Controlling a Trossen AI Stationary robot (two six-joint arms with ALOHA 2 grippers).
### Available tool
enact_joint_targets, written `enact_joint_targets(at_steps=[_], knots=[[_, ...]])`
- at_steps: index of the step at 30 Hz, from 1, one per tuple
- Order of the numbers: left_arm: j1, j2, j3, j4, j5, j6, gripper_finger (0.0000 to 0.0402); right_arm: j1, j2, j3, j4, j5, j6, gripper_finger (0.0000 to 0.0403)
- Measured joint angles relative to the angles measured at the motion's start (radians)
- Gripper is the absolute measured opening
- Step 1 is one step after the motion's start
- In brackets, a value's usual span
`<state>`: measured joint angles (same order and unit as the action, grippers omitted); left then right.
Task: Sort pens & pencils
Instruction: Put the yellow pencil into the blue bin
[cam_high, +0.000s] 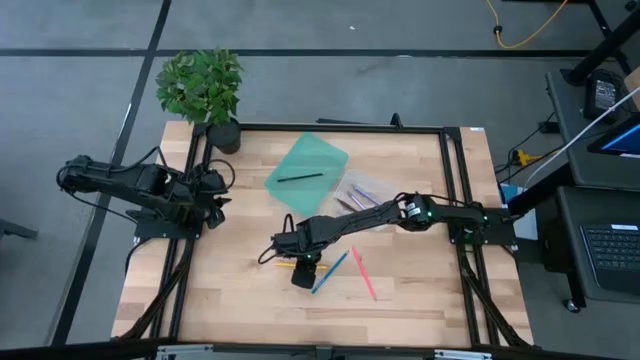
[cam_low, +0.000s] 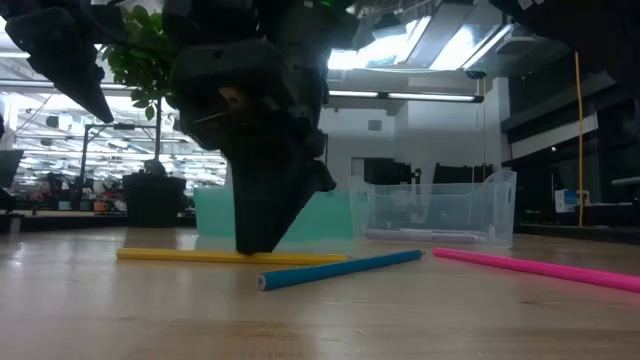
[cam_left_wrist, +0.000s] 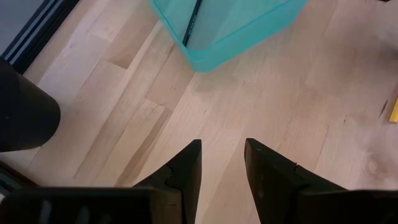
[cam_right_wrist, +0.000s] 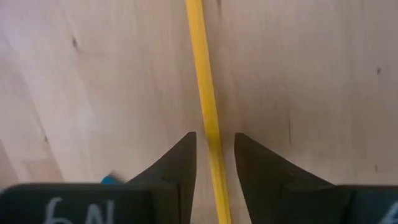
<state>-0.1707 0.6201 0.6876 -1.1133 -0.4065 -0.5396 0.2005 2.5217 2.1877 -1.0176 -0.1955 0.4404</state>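
The right gripper (cam_high: 303, 272) stands low over the near middle of the table (cam_high: 230, 300), its fingers set narrowly apart on either side of the yellow stick (cam_right_wrist: 206, 99), one on each flank with a sliver of gap showing. From the right wrist view, the stick's long axis runs straight out ahead between the fingers, so they stand across it; a squeeze looks like all that a hold needs. I cannot tell whether the pads already touch it. In the low view the yellow stick (cam_low: 230, 256) lies flat on the table, running left to right, with the gripper tip (cam_low: 256, 235) down at it. Just beside it, nearer and to the right, lie a blue stick (cam_high: 330, 272) and a pink stick (cam_high: 363, 274). A black stick (cam_high: 300, 177) sits in the teal tray (cam_high: 325, 155) farther back. The left gripper (cam_left_wrist: 222, 163) waits at the table's left edge, fingers apart and holding nothing, well away from the sticks; the right arm is plainly the nearer one.
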Motion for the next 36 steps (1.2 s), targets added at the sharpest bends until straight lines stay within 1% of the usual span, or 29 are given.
enact_joint_targets(at_steps=[6, 11, 15, 19, 24, 36], knots=[[0.000, 0.000, 0.000, 0.000, 0.000, 0.000, 0.0115, -0.001, 0.013, 0.003, -0.001, -0.007, -0.009, 0.0110], [0.000, 0.000, 0.000, -0.001, 0.000, 0.001, 0.0115, 0.001, 0.015, 0.002, 0.001, 0.014, -0.022, 0.0110], [0.000, 0.000, 0.000, -0.001, 0.000, 0.001, 0.0115, 0.001, 0.016, 0.001, -0.015, 0.018, -0.002, 0.0110], [0.000, 0.000, 0.000, 0.000, 0.000, 0.001, 0.0115, 0.004, 0.017, 0.001, -0.036, 0.081, 0.000, 0.0110], [0.000, 0.000, 0.000, 0.000, 0.000, 0.001, 0.0115, 0.003, 0.017, 0.001, -0.046, 0.092, 0.001, 0.0110], [0.000, 0.000, 0.000, 0.000, 0.000, 0.001, 0.0115, 0.004, 0.016, 0.000, -0.079, 0.172, 0.007, 0.0110]])
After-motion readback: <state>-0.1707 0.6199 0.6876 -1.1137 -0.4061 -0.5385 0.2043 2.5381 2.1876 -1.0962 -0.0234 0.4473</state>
